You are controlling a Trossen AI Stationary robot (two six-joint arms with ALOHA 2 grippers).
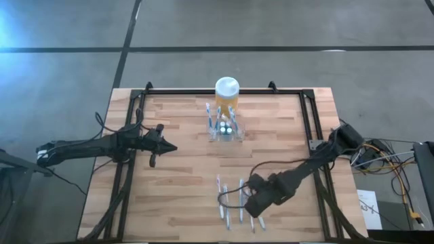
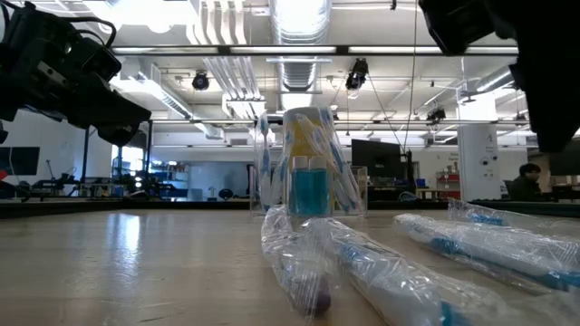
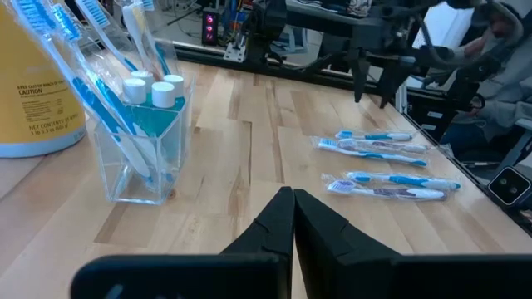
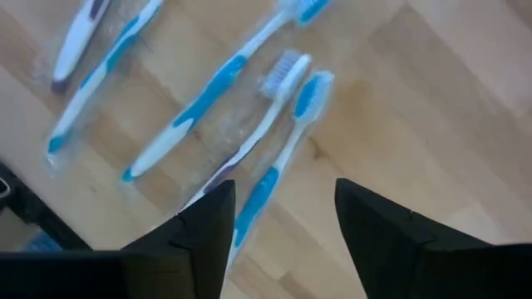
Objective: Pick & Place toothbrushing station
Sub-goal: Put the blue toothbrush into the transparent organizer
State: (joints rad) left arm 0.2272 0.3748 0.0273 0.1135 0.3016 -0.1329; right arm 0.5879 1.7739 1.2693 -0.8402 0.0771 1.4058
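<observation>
right gripper (image 4: 283,228) spread, empty above wrapped toothbrushes (image 4: 274,124), picking step: lower and clamp one; left gripper (image 3: 293,218) clenched, idle.

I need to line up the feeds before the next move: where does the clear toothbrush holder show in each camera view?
High view: clear holder at top centre, just in front of the yellow jar.
Low view: holder at centre, covering the jar behind it.
Left wrist view: holder at left, jar beside it.
Right wrist view: not in it; only wrapped toothbrushes.
Shared landmark: the yellow jar.
</observation>
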